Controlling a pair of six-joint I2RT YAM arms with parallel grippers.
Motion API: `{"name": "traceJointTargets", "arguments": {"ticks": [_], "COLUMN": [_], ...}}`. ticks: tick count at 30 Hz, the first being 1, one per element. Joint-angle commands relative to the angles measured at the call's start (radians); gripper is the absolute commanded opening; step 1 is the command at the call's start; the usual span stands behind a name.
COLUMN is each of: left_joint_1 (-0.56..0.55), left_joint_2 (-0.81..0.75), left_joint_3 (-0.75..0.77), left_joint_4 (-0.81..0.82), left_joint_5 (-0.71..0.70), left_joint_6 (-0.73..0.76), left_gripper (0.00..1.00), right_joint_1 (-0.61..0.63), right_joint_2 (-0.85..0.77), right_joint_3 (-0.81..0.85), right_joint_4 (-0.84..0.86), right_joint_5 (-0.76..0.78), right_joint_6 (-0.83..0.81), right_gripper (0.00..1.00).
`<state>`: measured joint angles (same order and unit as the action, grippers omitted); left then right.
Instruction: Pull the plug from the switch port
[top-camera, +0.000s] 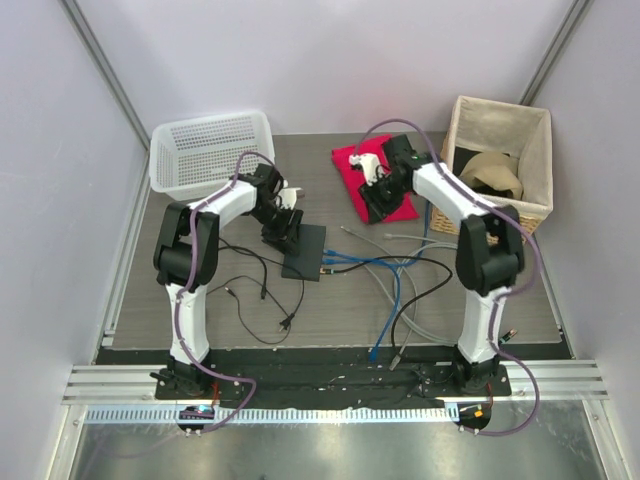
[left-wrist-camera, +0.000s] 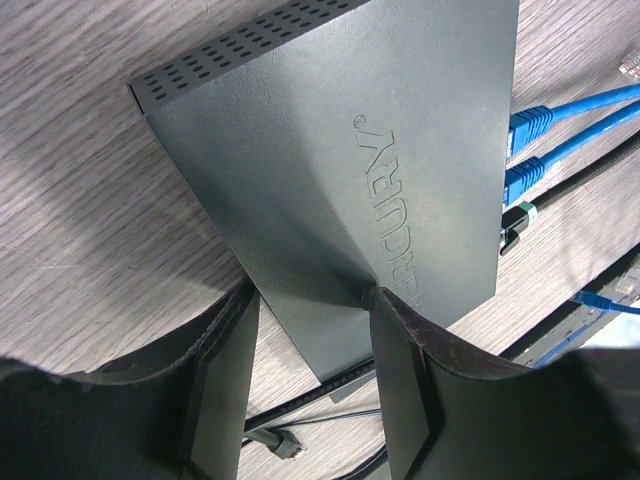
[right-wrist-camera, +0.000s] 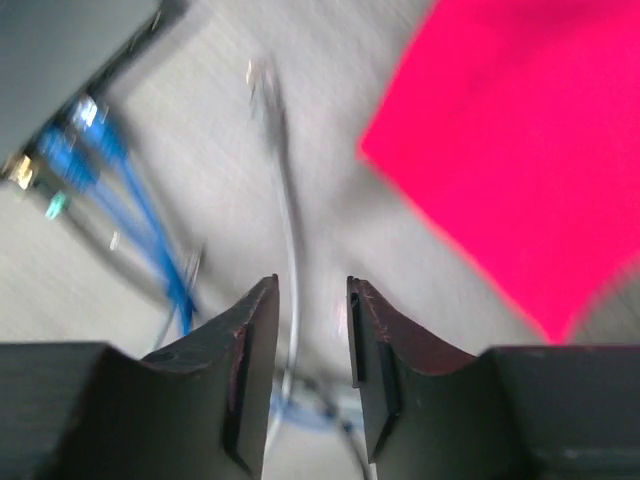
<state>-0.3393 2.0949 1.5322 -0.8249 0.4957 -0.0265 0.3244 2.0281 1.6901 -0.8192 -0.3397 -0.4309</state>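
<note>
Grey wood-grain bench (top-camera: 330, 310), enclosed by pale panels. The switch (top-camera: 304, 250) lies flat near the bench centre, ports facing the right arm.

**Port edge.** Two blue plugs (left-wrist-camera: 528, 125) and one black plug (left-wrist-camera: 512, 225) are seated. Their cables run off across the bench.

**Left pincer** (left-wrist-camera: 310, 295). Fingers apart, straddling one corner of the switch on the end away from the ports. Whether the pads bear on the casing cannot be told.

**Right pincer** (right-wrist-camera: 312, 285). Fingers slightly apart, nothing between them. It hangs near the edge of the red cloth (top-camera: 375, 180), well apart from the plugs. Its wrist view is blurred.

**Step in hand (judged).** Bracing and approach. No plug is gripped, and all three are in their ports.

**Next move calls for:**
1. Bring the right pincer to the port edge.
2. Line its fingers up across one plug body, not its cable.
3. Close on the plug, releasing any latch.
4. Pull straight out along the port axis while the left pincer steadies the switch.

**Markings.** The switch lid is embossed MERCURY (left-wrist-camera: 400, 220) with an ® mark; a finger partly hides the first letter. No other writing is legible
</note>
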Motion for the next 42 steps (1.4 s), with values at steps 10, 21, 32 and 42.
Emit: {"name": "traceJointTargets", "arguments": {"ticks": [10, 21, 32, 42], "left_joint_1": [-0.029, -0.044, -0.066, -0.067], "left_joint_2": [0.017, 0.022, 0.042, 0.050], "left_joint_3": [-0.006, -0.018, -0.001, -0.006], "left_joint_4": [0.023, 0.027, 0.024, 0.027], "left_joint_5": [-0.052, -0.051, -0.039, -0.042], "left_joint_6": [-0.012, -0.013, -0.020, -0.018], "left_gripper": [0.53, 0.53, 0.53, 0.54], "right_joint_1": [-0.226, -0.558, -0.649, -0.671], "right_joint_2": [-0.529, -0.664, -0.669, -0.537], "right_joint_3": [-0.519, -0.569, -0.708, -0.753], "right_joint_4": [-0.135, -0.086, -0.107, -0.274], "right_joint_5": [0.116, 0.148, 0.231, 0.034], "right_joint_6": [-0.075, 0.096, -0.146, -0.319], "right_gripper": [0.36, 0.35, 0.37, 0.30]}}
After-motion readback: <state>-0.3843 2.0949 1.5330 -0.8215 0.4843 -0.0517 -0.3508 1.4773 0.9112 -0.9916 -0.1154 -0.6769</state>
